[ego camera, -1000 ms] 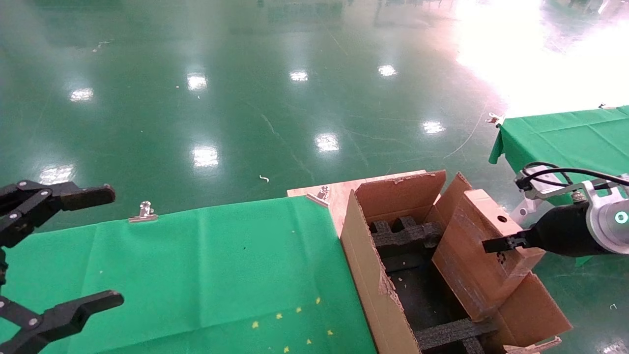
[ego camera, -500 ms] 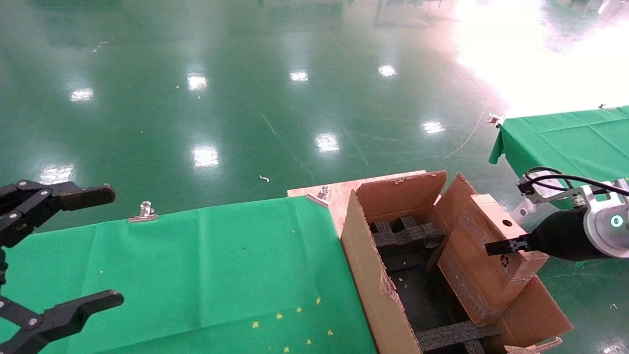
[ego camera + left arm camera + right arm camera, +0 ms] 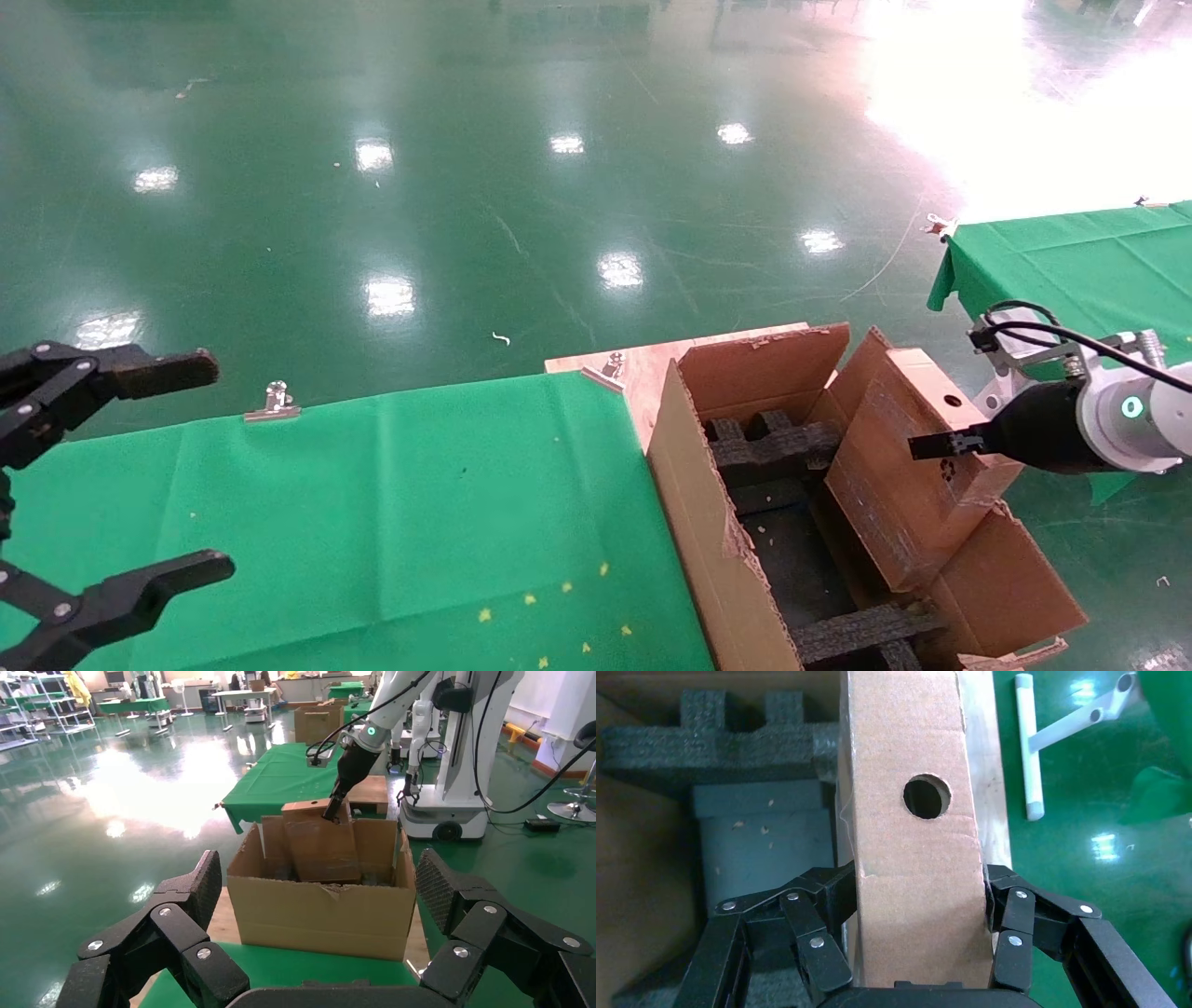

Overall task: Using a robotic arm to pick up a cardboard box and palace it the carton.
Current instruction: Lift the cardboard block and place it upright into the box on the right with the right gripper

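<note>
Green-clothed surface (image 3: 372, 503) over a glossy green factory floor (image 3: 466, 186). Large brown corrugated carton (image 3: 708, 540) at the surface's right edge. Right tool (image 3: 931, 445) clamped on the small holed brown cardboard box (image 3: 908, 485), tilted inside the carton's right side. Since a moment ago: shifted slightly. Left tool (image 3: 140, 475) parked wide open, empty, at the surface's left edge.
</note>
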### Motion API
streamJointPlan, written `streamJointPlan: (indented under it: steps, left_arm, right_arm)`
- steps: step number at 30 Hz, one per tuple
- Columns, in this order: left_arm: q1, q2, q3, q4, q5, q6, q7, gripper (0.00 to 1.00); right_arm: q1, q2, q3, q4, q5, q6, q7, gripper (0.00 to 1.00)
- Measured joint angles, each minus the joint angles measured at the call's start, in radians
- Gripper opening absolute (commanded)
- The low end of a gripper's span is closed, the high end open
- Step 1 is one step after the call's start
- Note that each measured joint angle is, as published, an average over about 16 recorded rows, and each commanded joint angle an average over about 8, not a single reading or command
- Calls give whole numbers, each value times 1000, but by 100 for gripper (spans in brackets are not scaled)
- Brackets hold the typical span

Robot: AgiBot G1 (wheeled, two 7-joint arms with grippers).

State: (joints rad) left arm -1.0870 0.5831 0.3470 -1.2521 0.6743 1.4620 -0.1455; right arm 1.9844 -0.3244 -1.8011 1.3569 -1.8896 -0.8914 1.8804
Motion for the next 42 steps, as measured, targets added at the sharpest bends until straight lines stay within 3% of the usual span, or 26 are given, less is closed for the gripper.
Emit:
streamJointPlan:
  steps: [16,42]
  left_arm:
    - [0,0,0,0,0,0,0,100]
    - [0,0,0,0,0,0,0,100]
  right_arm:
    - [-88,-50,-29,4,-155,100,178,0]
    - [-267,-128,-78,-3,-307,208,361,0]
